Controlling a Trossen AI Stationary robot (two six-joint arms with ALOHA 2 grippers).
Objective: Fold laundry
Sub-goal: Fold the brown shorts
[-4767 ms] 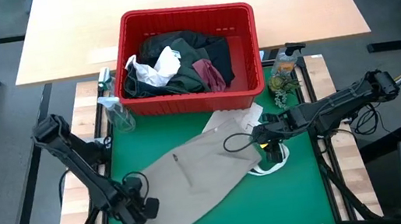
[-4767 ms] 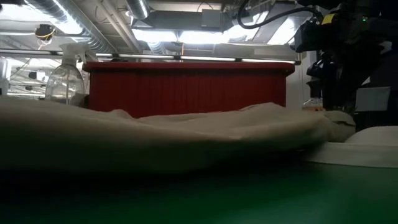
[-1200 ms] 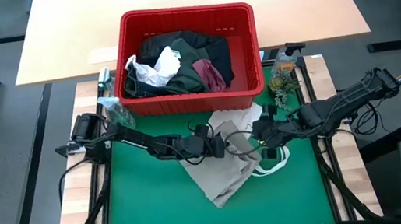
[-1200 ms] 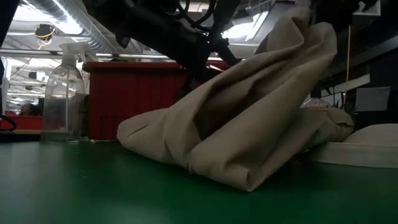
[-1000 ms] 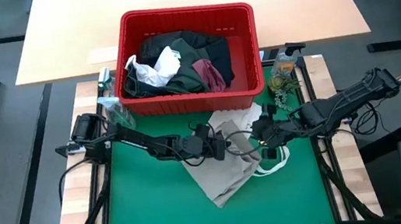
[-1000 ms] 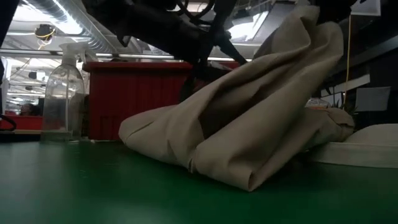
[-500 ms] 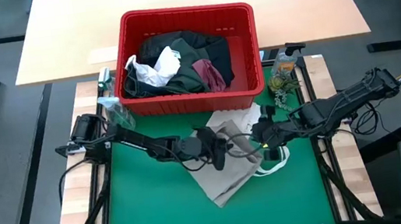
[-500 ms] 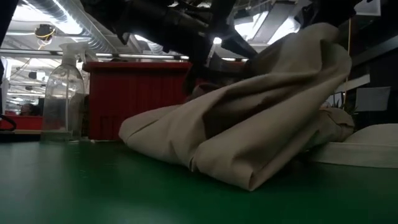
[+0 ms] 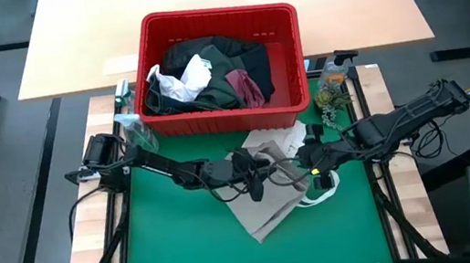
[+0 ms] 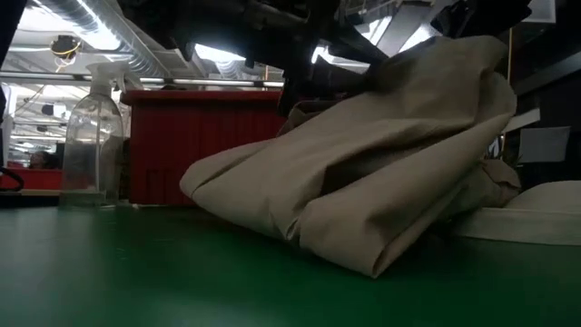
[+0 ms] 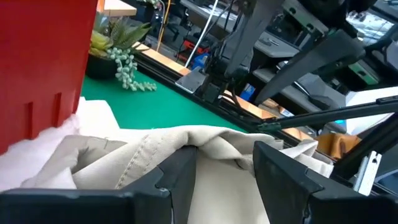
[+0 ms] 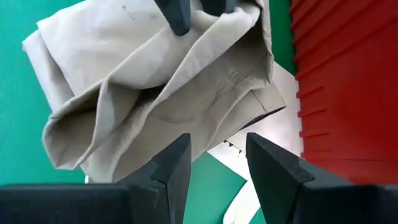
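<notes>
The released left claw and open right claw hovered over the half-folded tan cloth garment, which next needed flattening.

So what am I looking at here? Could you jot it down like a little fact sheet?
Surface: green mat
Being folded: tan garment, bunched and doubled over mid-mat
Left gripper: over the tan garment, fingers open with cloth between them
Right gripper: at the garment's other side, fingers open
Basket: red basket behind the mat, holding dark, maroon and white clothes
Also present: clear spray bottle beside the basket, small plant
</notes>
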